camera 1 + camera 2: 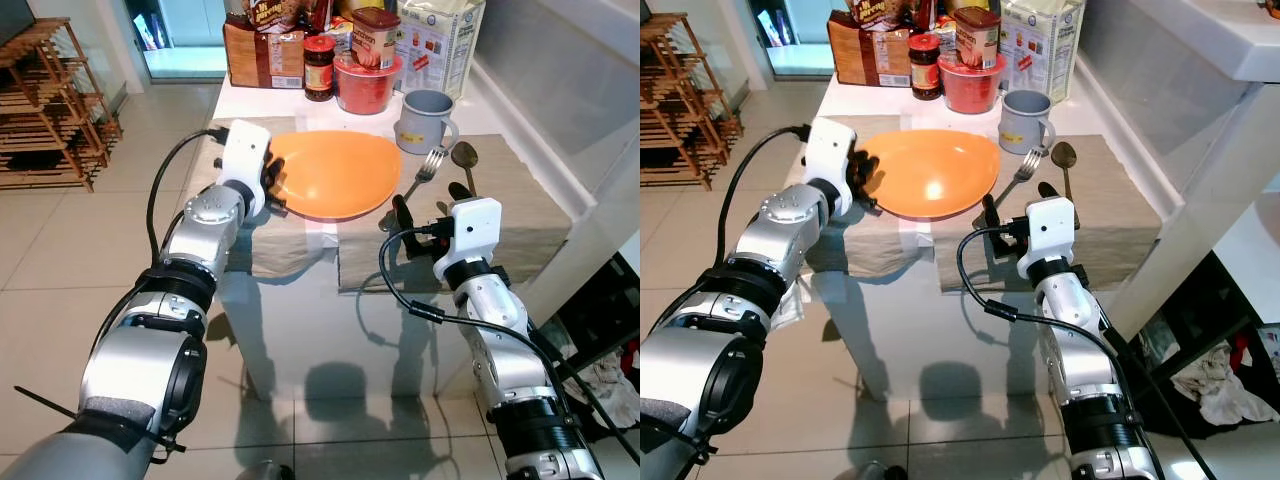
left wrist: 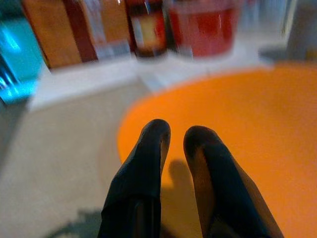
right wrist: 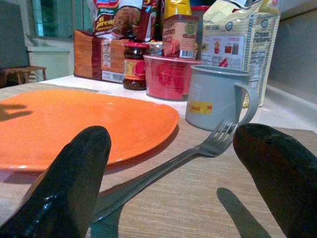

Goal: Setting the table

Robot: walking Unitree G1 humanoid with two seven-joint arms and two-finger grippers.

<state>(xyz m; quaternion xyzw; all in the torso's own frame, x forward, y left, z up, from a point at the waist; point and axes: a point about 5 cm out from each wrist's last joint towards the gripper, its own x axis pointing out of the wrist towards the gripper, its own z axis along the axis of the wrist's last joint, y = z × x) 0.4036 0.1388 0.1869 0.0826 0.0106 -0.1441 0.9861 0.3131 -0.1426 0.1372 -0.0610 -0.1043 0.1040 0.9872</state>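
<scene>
One orange plate (image 1: 335, 172) flat on the beige placemat (image 1: 520, 215), near the table's front edge, overlapping the seam between two mats. Just to its right, a fork (image 1: 420, 176) lying tines away from the robot, handle beside the plate's rim; beside that, a spoon (image 1: 465, 158). Behind the cutlery, a grey mug (image 3: 215, 96) with a yellow sticker reading "PAID". Further back, a red tub (image 3: 167, 77), a dark jar (image 3: 135, 65) with a red lid, a brown box (image 1: 262, 55), a tin (image 1: 375, 36) atop the tub, and a pale bag (image 3: 241, 42) with print reading "Cream Crackers". Left gripper (image 2: 172, 144) over the plate's left rim, fingers close together with a narrow gap, clamped on nothing. Right gripper (image 3: 171, 148) low above the mat, fingers spread wide on either side of the fork handle, not touching it. Wooden rack (image 1: 50, 105) on the tiled floor, far left.
</scene>
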